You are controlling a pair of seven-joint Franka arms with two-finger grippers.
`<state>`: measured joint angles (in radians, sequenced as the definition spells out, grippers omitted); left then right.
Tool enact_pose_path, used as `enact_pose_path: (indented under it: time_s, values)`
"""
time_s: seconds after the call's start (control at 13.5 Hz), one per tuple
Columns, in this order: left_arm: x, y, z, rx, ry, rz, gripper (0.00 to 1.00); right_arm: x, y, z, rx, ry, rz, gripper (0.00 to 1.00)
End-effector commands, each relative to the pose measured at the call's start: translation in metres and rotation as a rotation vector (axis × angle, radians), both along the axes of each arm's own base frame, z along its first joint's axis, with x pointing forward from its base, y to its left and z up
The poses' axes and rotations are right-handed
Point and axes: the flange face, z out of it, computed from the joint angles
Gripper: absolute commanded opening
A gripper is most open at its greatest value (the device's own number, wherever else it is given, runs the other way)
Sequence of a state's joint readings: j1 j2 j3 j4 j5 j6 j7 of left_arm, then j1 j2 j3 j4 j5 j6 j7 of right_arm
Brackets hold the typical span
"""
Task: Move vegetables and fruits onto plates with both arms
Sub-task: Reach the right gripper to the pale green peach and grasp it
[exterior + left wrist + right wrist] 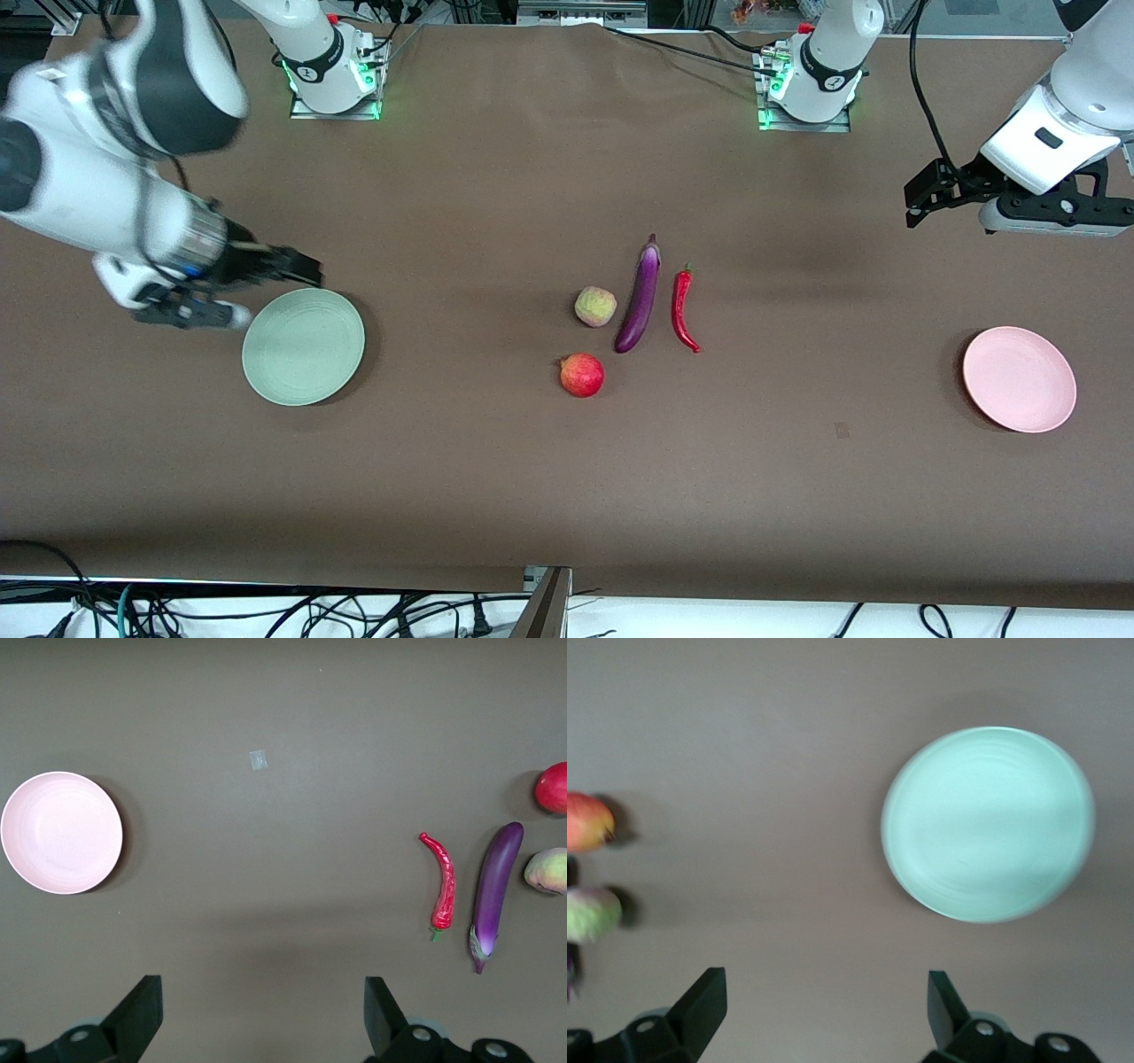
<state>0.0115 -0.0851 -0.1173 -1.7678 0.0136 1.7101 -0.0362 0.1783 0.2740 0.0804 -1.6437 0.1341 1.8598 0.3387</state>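
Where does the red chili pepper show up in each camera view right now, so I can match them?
Front view: the red chili pepper lies mid-table, beside the eggplant, on the side toward the left arm's end.
Left wrist view: the chili shows next to the eggplant, apart from the pink plate.
Right wrist view: not in it.
Shared landmark: the eggplant, lying alongside the chili without touching it.

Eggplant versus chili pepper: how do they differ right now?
The eggplant is glossy purple, longer and thicker; the chili pepper is red, shorter and thin. The eggplant is nearly straight; the chili pepper curves toward its tip. The eggplant lies beside the yellow-green fruit; the chili pepper lies toward the pink plate. Both lie side by side, untouched, on the table.
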Motion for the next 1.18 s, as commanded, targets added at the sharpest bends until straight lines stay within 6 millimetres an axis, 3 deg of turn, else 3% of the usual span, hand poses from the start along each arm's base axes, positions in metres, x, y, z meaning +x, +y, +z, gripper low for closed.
enact_pose_path:
  time_s: [0.0, 0.3, 0.52, 0.67, 0.81, 1.11]
  values:
    - [0.003, -0.002, 0.006, -0.013, 0.006, -0.010, 1.00, 0.019, 0.076, -0.043, 0.009, -0.013, -0.119, 0.99]
    - [0.003, -0.002, 0.007, -0.013, 0.004, -0.010, 1.00, 0.022, 0.193, -0.098, 0.028, -0.027, -0.335, 1.00]
    - [0.003, -0.002, 0.006, -0.013, 0.006, -0.010, 1.00, -0.004, 0.273, -0.138, 0.062, -0.059, -0.468, 1.00]
    - [0.003, -0.002, 0.007, -0.013, 0.004, -0.010, 1.00, -0.029, 0.315, -0.169, 0.054, -0.100, -0.511, 1.00]
    - [0.003, -0.002, 0.006, -0.013, 0.006, -0.010, 1.00, -0.056, 0.348, -0.191, 0.036, -0.124, -0.517, 1.00]
    - [0.003, -0.002, 0.006, -0.013, 0.006, -0.010, 1.00, -0.080, 0.370, -0.209, 0.010, -0.125, -0.488, 0.99]
